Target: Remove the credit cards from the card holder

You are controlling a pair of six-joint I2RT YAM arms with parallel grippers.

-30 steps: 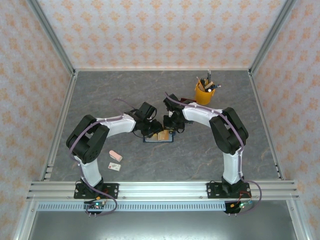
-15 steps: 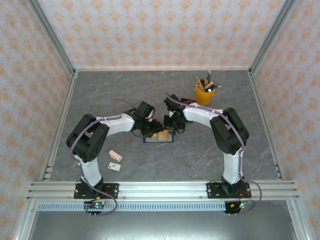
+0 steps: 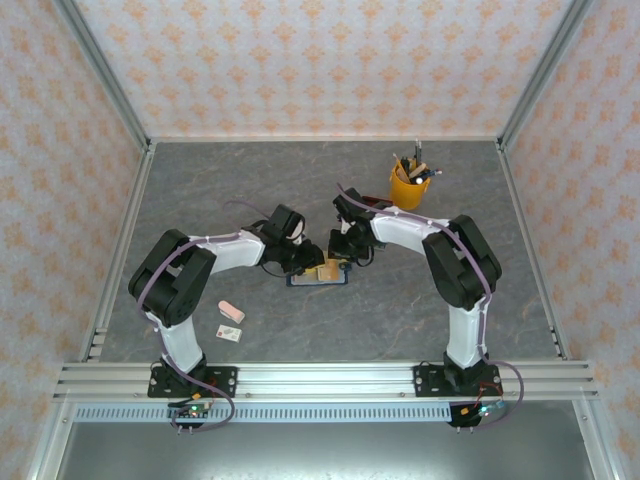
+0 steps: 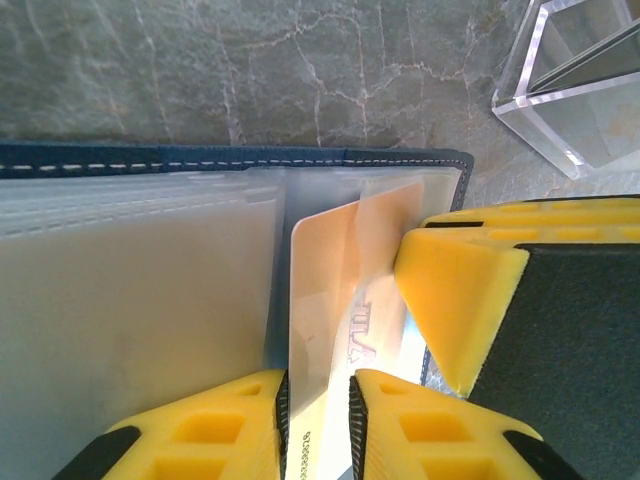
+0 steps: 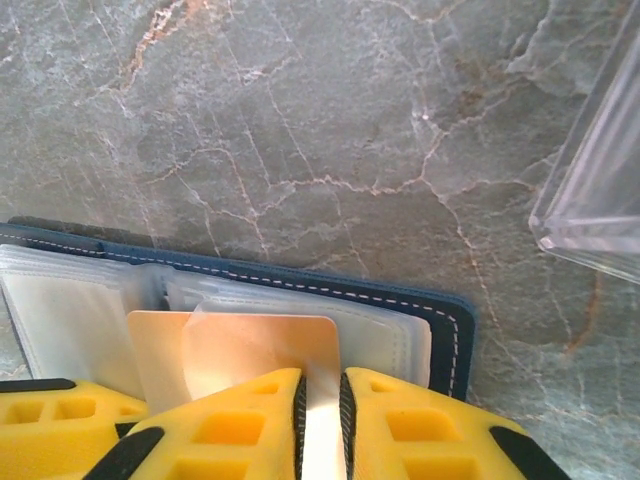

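Step judged: tan card (image 4: pixel 335 270) to be drawn from wallet (image 4: pixel 200 160).
Card pinched by right hand, left hand (image 4: pixel 318 410) still closing on it; straight pull req'd next.

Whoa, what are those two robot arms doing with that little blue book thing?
They are pulling a card out of a wallet. The navy card holder lies open on the table. The left gripper is closing on a tan card that sticks partly out of a clear pocket. The right gripper seems to pinch the same card's other edge. The card is not out yet.
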